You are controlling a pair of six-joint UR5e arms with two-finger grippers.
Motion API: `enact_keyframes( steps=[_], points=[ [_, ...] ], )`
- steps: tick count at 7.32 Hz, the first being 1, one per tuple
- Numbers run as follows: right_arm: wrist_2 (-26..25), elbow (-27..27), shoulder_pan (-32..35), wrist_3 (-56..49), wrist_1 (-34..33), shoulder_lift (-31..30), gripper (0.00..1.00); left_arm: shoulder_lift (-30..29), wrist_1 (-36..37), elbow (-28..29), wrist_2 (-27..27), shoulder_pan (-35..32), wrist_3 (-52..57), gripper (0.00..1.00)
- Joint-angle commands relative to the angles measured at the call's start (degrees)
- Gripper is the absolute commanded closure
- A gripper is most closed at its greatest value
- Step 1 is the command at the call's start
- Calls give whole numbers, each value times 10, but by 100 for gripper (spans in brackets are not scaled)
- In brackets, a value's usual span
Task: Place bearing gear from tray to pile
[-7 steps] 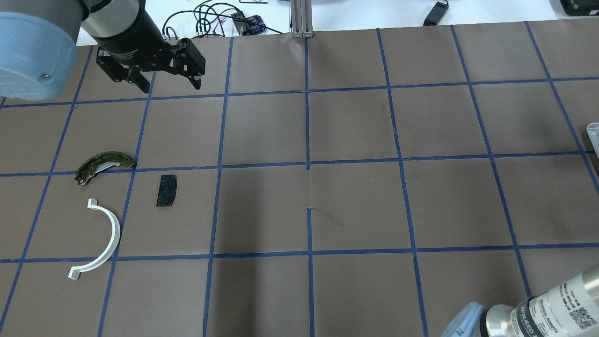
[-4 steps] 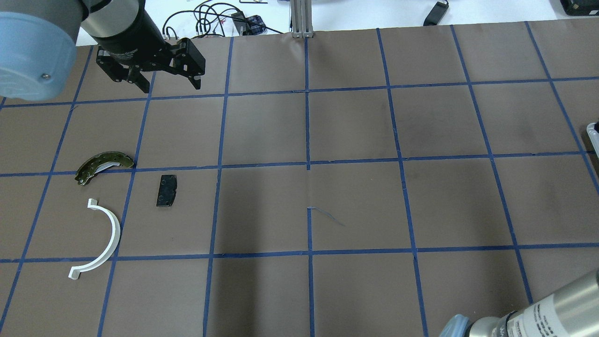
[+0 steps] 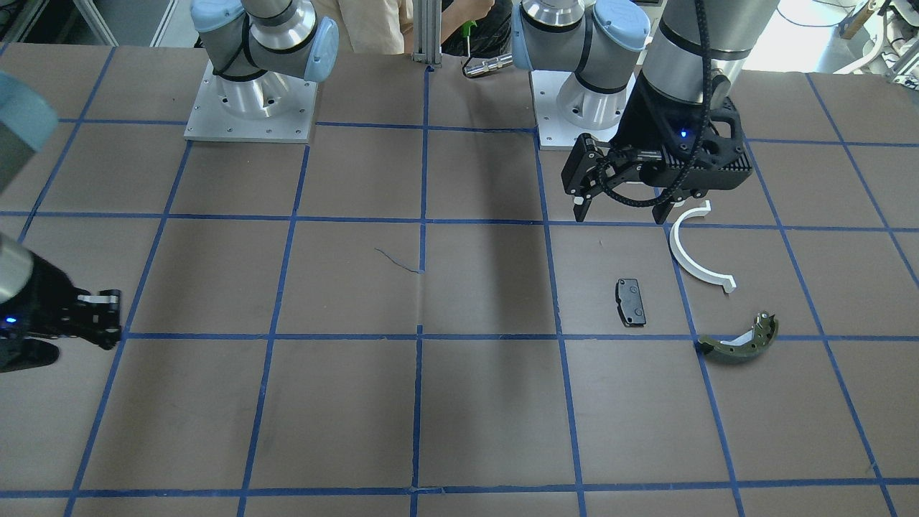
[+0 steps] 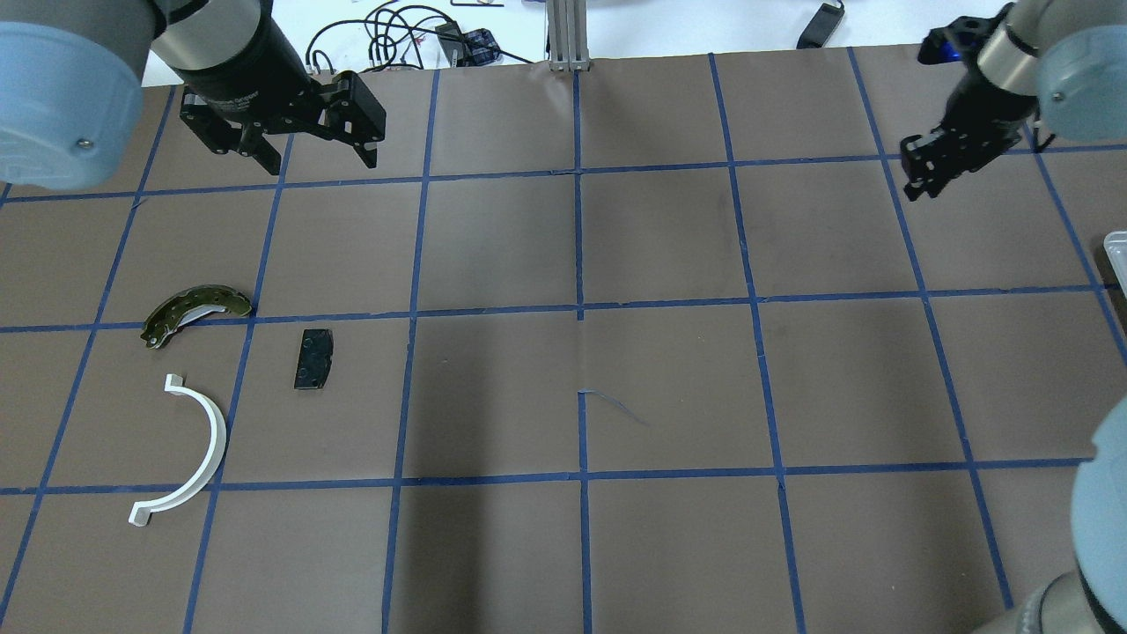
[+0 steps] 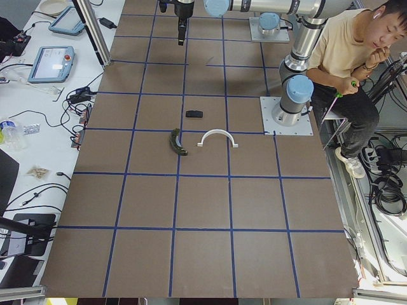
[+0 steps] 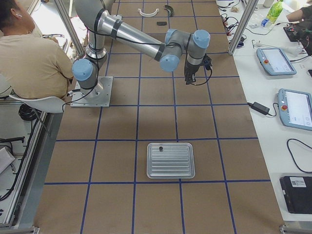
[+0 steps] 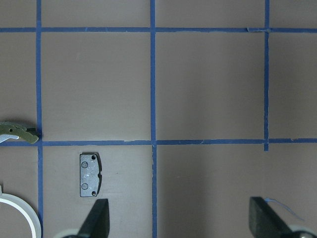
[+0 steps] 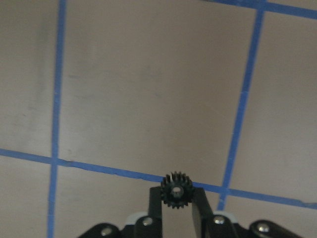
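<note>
Right gripper [image 8: 177, 194] pinched the bearing gear [image 8: 176, 190] between its fingertips, over the worktop's far-right area | left gripper [image 4: 313, 158] gaped empty near far-left corner, beyond the pile [image 4: 313, 358].

A broad table covered in brown paper [image 5: 203, 203] fills the room's middle, crossed by a grid of blue tape lines [image 4: 578, 308]; a white side bench [image 5: 44, 121] along one edge carries a grey control tablet [image 5: 48, 63]; a silver aluminium frame post [image 4: 568, 35] rises at the far side; the light is even, with soft shadows.
</note>
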Motion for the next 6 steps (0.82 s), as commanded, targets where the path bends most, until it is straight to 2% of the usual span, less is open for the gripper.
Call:
enact_keyframes(
  steps=[1,3,4,6],
  points=[
    [3,6,139,179,-15,2,100,0,-1,0,0,0,0,0],
    [5,8,240,285,-30,18,100,1,-1,0,0,0,0,0],
    [28,10,279,315,-52,33,100,0,-1,1,0,0,0,0],
    [44,11,327,353,-107,68,100,1,-3,1,0,0,0,0]
  ],
)
